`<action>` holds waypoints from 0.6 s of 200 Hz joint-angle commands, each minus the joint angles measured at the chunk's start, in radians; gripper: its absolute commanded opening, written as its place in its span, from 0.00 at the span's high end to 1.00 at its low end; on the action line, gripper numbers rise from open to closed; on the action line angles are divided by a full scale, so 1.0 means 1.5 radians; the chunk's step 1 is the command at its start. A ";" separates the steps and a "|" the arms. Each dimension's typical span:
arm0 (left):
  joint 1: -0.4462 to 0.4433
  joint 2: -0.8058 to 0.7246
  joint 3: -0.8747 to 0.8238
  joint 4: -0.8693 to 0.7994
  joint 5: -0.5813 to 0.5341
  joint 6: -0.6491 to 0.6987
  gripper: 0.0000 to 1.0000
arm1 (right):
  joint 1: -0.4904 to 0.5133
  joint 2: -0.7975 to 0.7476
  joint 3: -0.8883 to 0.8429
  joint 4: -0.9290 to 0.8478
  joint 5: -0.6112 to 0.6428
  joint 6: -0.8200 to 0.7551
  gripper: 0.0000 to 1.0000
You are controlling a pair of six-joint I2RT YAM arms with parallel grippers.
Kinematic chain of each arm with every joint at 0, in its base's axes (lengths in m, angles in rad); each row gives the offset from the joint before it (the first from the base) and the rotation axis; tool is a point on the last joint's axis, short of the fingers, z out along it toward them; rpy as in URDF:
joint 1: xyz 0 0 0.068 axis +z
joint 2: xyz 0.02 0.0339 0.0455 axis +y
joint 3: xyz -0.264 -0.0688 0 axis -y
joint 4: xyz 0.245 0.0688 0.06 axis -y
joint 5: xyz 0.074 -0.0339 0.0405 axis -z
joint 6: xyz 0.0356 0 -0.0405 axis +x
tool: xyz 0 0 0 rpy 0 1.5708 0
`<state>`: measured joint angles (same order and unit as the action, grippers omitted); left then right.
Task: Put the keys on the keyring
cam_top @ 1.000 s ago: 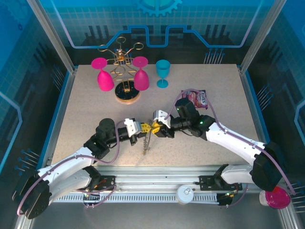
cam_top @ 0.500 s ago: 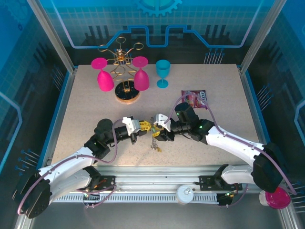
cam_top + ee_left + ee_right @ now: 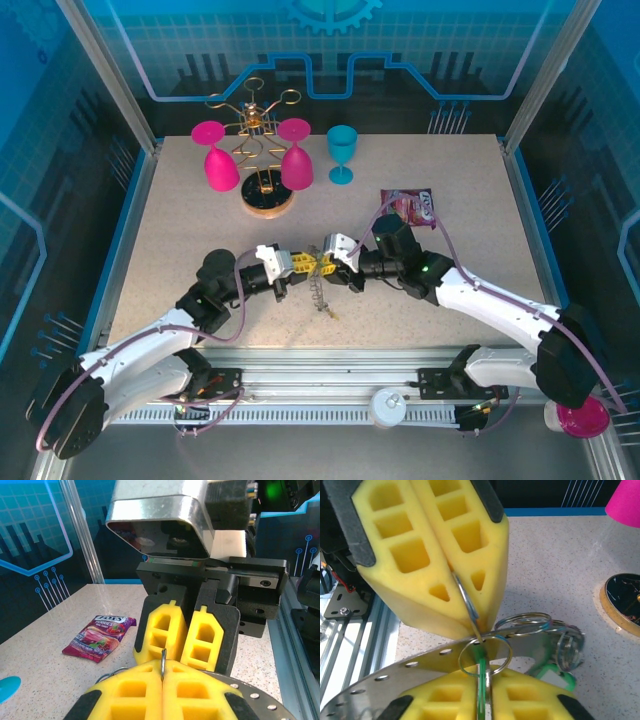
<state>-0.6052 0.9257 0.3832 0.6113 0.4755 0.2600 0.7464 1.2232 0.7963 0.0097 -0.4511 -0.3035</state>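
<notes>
Speckled beige table [image 3: 450,170] sits inside a blue-walled cell. From above, a rack [image 3: 268,198] with two pink glasses [image 3: 215,168] stands at 11 o'clock. A teal cup [image 3: 342,152] is just to its right, and a packet [image 3: 409,205] lies at 1 o'clock. Near the table's middle the left gripper [image 3: 305,266] and right gripper [image 3: 332,268] meet tip to tip. The keys [image 3: 322,297] dangle at 6 o'clock below that meeting point, the lowest hanging well above the table.

On the left wrist camera, the left gripper [image 3: 163,669] has its yellow pads pressed flat together. A thin bit of the keyring [image 3: 163,659] pokes up from the seam. The right gripper [image 3: 186,654] faces it at 12 o'clock, its pads nearly touching. The packet [image 3: 99,636] lies at 9 o'clock, with the cup's [image 3: 7,688] edge at 8 o'clock.

On the right wrist camera, the left gripper [image 3: 468,616] comes down from 11 o'clock, clamped on the keyring [image 3: 464,597]. The right gripper [image 3: 486,686] at 6 o'clock is closed on a green strip of the keys [image 3: 548,673]. More rings and a green key head hang at 3 o'clock. The rack [image 3: 620,622] base and a glass [image 3: 626,495] sit at the right edge.
</notes>
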 commanded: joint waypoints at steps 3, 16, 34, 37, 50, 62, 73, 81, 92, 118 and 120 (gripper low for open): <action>-0.004 -0.015 0.005 0.017 -0.001 -0.007 1.00 | 0.010 -0.004 -0.012 0.039 -0.002 0.008 0.95; -0.004 -0.017 0.005 0.010 -0.004 -0.006 1.00 | 0.011 -0.009 -0.012 0.031 0.004 0.007 1.00; -0.003 -0.024 0.007 -0.016 -0.020 0.005 1.00 | 0.009 -0.021 -0.008 -0.003 0.047 -0.012 1.00; -0.003 -0.026 0.009 -0.023 -0.022 0.008 1.00 | 0.009 -0.023 -0.006 -0.009 0.057 -0.017 1.00; -0.003 -0.031 0.019 -0.067 -0.031 0.025 1.00 | 0.009 -0.029 0.008 -0.051 0.096 -0.041 1.00; -0.003 -0.033 0.033 -0.119 -0.035 0.047 1.00 | 0.009 -0.028 0.033 -0.103 0.121 -0.070 1.00; -0.003 -0.032 0.044 -0.154 -0.040 0.064 1.00 | 0.009 -0.025 0.052 -0.144 0.139 -0.094 1.00; -0.003 -0.031 0.048 -0.171 -0.046 0.072 1.00 | 0.011 -0.022 0.077 -0.166 0.149 -0.109 1.00; -0.003 -0.029 0.052 -0.184 -0.053 0.077 1.00 | 0.012 -0.019 0.092 -0.188 0.161 -0.125 1.00; -0.003 -0.022 0.058 -0.202 -0.066 0.080 1.00 | 0.018 -0.017 0.115 -0.209 0.181 -0.147 1.00; -0.003 -0.021 0.059 -0.203 -0.067 0.080 1.00 | 0.019 -0.015 0.117 -0.211 0.183 -0.148 1.00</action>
<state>-0.6102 0.9020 0.4397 0.3756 0.4110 0.3447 0.7727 1.2007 0.9165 -0.2127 -0.2703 -0.4599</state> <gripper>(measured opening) 0.050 0.064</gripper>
